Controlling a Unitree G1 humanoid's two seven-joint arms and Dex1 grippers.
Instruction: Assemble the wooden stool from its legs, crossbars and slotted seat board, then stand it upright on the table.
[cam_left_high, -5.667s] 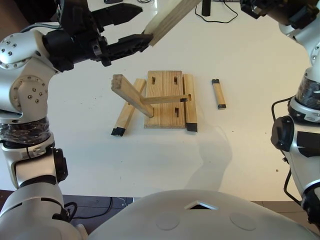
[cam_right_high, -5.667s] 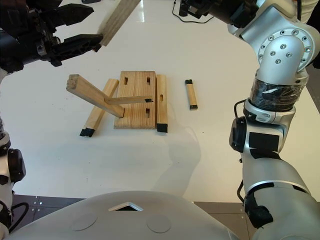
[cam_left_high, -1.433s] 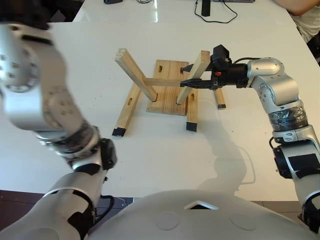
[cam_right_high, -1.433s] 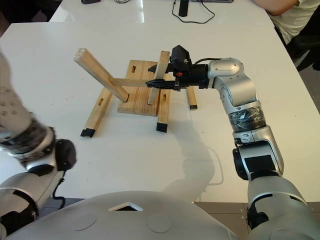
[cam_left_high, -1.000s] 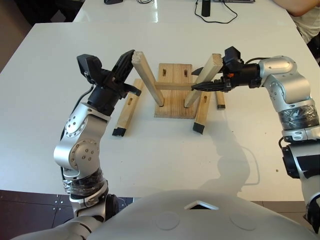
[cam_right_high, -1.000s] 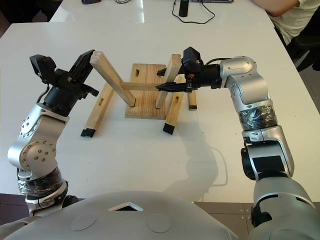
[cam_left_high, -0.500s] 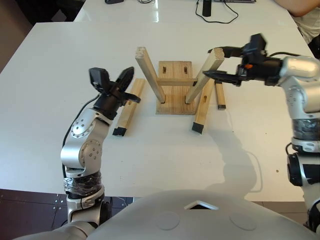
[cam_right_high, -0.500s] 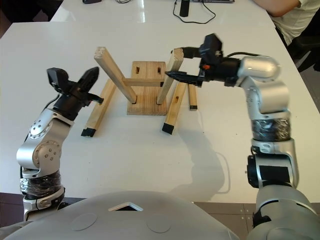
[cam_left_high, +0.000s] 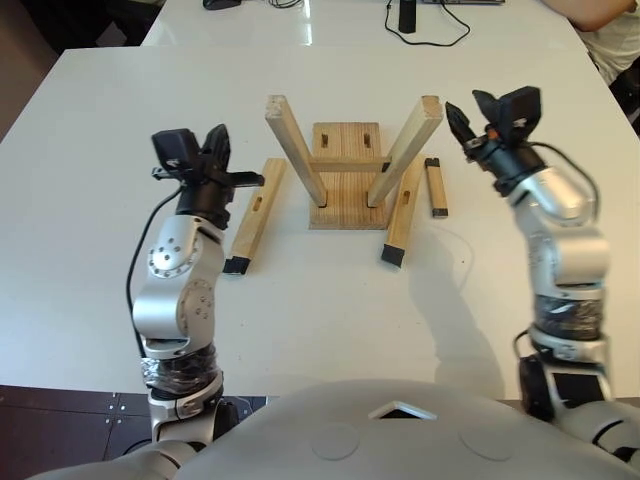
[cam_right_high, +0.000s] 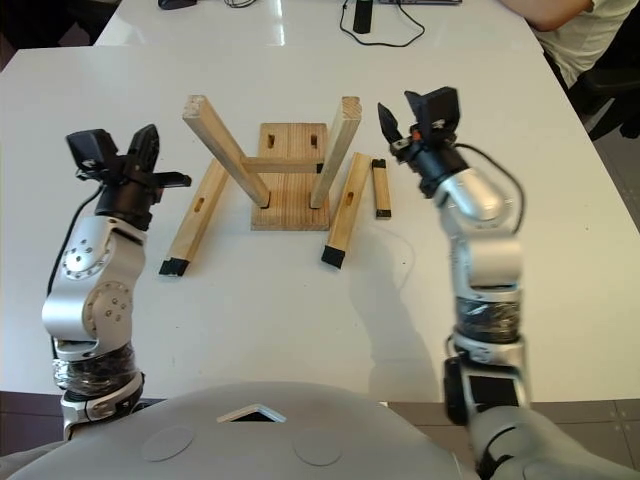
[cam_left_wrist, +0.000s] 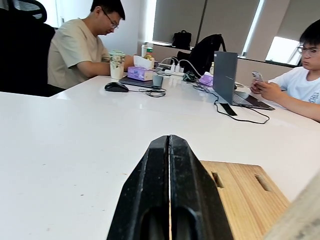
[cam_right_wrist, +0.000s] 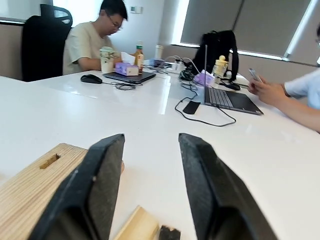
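Right claw now off leg, spread; left claw withdrawn, pressed together.

no readable text, no legible labels or numbers

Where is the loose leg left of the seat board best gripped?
Probably at mid-length, from above, closing across its narrow width: the loose leg lies flat on the table with its long sides clear, while a tilted fitted leg crowds its far end.
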